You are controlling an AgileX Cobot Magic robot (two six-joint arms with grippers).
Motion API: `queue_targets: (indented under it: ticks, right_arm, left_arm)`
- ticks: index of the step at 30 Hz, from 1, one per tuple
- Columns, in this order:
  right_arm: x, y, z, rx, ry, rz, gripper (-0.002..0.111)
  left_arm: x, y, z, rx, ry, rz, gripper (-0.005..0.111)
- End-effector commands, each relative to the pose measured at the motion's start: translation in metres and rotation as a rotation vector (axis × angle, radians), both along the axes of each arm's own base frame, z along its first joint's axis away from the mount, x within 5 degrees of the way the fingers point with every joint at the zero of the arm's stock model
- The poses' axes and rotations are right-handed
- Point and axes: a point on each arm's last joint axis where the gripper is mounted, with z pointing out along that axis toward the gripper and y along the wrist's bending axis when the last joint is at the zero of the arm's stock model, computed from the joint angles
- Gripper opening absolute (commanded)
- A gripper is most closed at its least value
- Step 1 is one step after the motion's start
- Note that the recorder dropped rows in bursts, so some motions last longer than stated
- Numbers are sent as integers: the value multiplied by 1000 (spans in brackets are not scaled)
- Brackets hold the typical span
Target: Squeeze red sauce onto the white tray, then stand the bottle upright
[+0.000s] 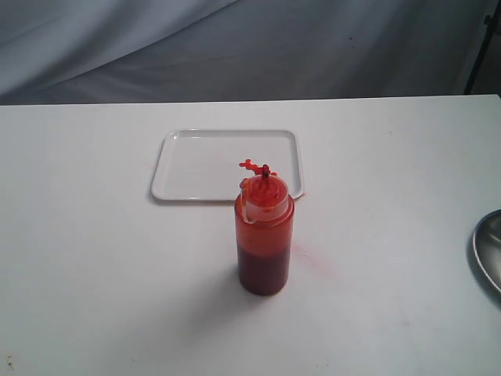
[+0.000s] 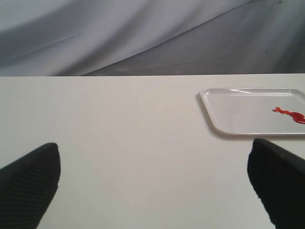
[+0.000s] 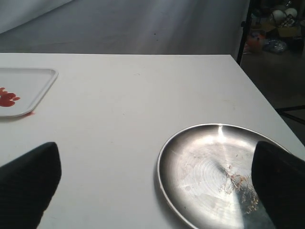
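Bottle upright on table | red sauce on white tray

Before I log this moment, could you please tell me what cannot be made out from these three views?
- The red sauce on the white tray: the bottle top hides part in the exterior view; frame edges cut it in both wrist views.
- The metal dish: cut by the exterior view's edge; a finger of the right gripper covers part in the right wrist view.
- The bottle: outside both wrist views.
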Motion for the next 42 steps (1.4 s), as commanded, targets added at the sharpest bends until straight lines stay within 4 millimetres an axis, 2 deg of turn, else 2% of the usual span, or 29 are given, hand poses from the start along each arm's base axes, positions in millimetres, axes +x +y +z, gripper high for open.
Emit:
queue_targets:
  ticks: [1,18,42]
  right_arm:
    - [0,0,-1,11,-4,-9,105]
    - [0,0,-1,11,-4,-9,105]
    - [0,0,-1,11,-4,-9,105]
  left_arm:
    - [0,0,-1,-3,-5,3,105]
    - [0,3,-1,-3,-4,51,105]
    - [0,1,-1,-3,-4,27,105]
